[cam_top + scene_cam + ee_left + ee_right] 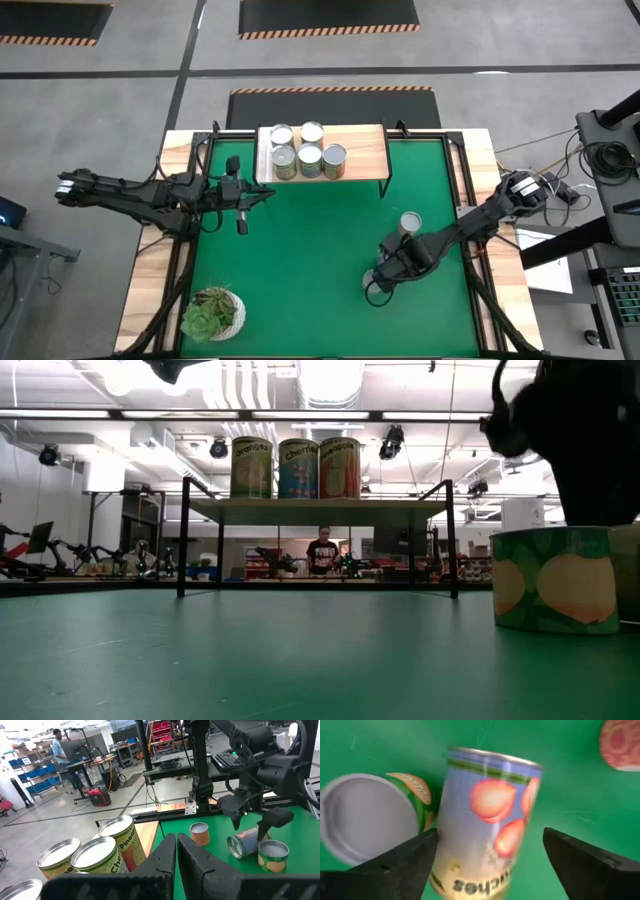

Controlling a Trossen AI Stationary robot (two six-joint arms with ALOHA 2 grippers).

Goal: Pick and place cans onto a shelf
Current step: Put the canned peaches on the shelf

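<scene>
The shelf (pixel 365 150) stands at the table's far edge with several cans (pixel 309 160) upright on its left half; the low view shows three of those cans (pixel 297 468). My right gripper (pixel 490 840) hangs open, pointing down, over a peach-label can (pixel 487 820) that lies on its side on the green mat, a finger on either side of it. An upright can (pixel 365 815) stands right beside the lying one. Another upright can (pixel 410 222) stands farther toward the shelf. My left gripper (pixel 176 840) waits shut and level beside the shelf's left end.
A potted succulent (pixel 212 312) sits at the near left corner of the mat. The shelf's right half (pixel 365 150) is bare board. Green mat (pixel 300 270) lies bare between the plant and my right gripper (pixel 385 272). A person (pixel 322 552) stands in the room beyond.
</scene>
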